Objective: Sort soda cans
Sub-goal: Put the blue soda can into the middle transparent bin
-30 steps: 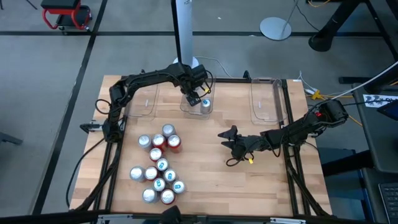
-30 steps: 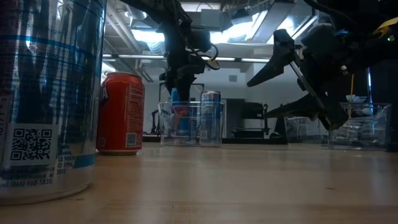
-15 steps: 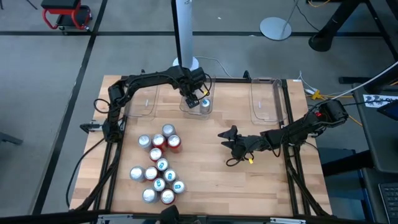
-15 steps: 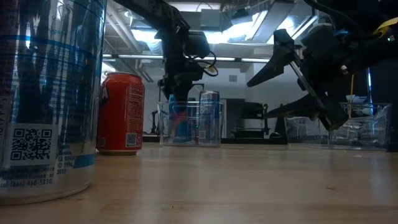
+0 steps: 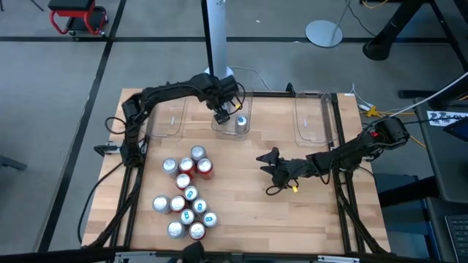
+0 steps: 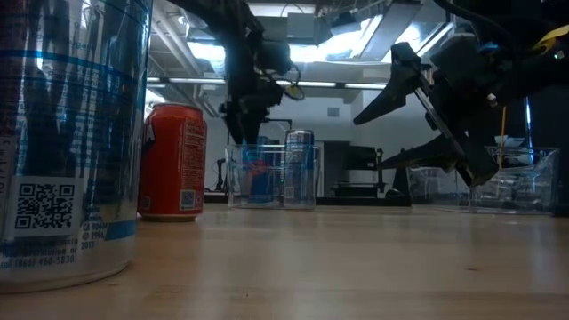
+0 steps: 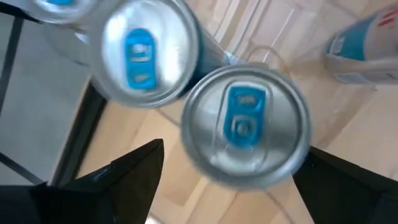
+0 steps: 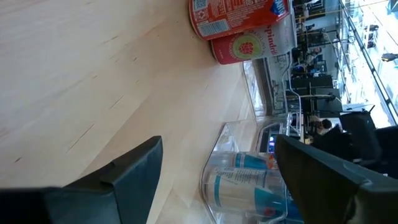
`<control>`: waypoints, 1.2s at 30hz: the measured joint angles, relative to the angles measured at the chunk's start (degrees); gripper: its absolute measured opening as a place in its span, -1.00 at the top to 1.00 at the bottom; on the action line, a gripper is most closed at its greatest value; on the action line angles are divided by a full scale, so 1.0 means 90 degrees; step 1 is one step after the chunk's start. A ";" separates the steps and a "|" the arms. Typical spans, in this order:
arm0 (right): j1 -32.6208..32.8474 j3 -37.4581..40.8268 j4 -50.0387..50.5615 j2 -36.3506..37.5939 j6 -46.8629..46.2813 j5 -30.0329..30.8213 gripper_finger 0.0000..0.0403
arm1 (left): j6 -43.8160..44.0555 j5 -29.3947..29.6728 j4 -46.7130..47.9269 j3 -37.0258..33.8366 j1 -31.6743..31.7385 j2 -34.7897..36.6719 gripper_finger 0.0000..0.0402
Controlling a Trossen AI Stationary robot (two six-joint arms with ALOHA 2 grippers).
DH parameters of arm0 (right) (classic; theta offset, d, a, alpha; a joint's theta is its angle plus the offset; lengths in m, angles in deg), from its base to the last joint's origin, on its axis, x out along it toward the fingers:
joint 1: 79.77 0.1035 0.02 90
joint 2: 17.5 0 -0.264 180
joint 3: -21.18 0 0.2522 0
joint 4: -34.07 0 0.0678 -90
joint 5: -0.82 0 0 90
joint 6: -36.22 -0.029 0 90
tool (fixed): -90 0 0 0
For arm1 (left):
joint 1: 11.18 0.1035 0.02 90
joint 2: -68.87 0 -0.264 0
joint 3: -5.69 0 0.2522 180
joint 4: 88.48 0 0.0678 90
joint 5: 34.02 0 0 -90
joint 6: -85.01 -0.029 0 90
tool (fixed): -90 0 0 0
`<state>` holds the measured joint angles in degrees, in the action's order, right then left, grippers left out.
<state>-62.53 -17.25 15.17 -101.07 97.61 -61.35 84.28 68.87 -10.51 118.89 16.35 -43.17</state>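
A: Progress? Quick.

B: Early. Several blue-tab silver cans (image 7: 245, 127) stand in the middle clear bin (image 5: 232, 123) at the desk's (image 5: 248, 212) far edge. The left bin (image 5: 167, 120) and right bin (image 5: 316, 120) look bare from above, though the right one may hold something I can't make out.

A: What's left?

B: A cluster of about a dozen cans (image 5: 188, 193) at the near-left of the desk, upright and tightly packed. So most of the job, I'd judge.

A: How do the cans look?

B: Mix of red cans (image 5: 205, 169) and silver ones with blue tabs (image 5: 189, 193). The low view shows a red can (image 6: 173, 162) with a QR label and a tall silver-blue can (image 6: 71, 133) up close.

A: Left end effector?

B: The left end effector (image 5: 224, 113) hangs over the middle bin, fingers (image 7: 118, 180) spread apart on either side of the can below, not gripping it.

A: Right?

B: The right end effector (image 5: 272, 166) hovers low over the desk's right-centre, fingers (image 8: 106, 180) wide apart, empty, well apart from the cluster.
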 joint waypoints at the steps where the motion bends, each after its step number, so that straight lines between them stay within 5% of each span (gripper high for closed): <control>1: 0.0000 0.0000 -0.0001 0.0000 -0.0003 0.0000 -0.54 | 0.0002 0.0002 0.0040 0.0000 0.0000 0.0085 -0.64; 14: 0.0000 0.0000 0.0012 0.0000 -0.0003 0.0000 -0.54 | 0.0230 -0.0023 0.0911 0.0005 -0.0461 0.1563 -0.64; 36: 0.0000 0.0000 -0.0023 0.0000 -0.0001 0.0000 -0.54 | 0.2674 -0.0026 0.1563 -0.0063 -0.3810 0.2290 -0.64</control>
<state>-62.53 -17.25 14.97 -101.07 97.61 -61.35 108.34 68.63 3.56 118.32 -17.94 -22.56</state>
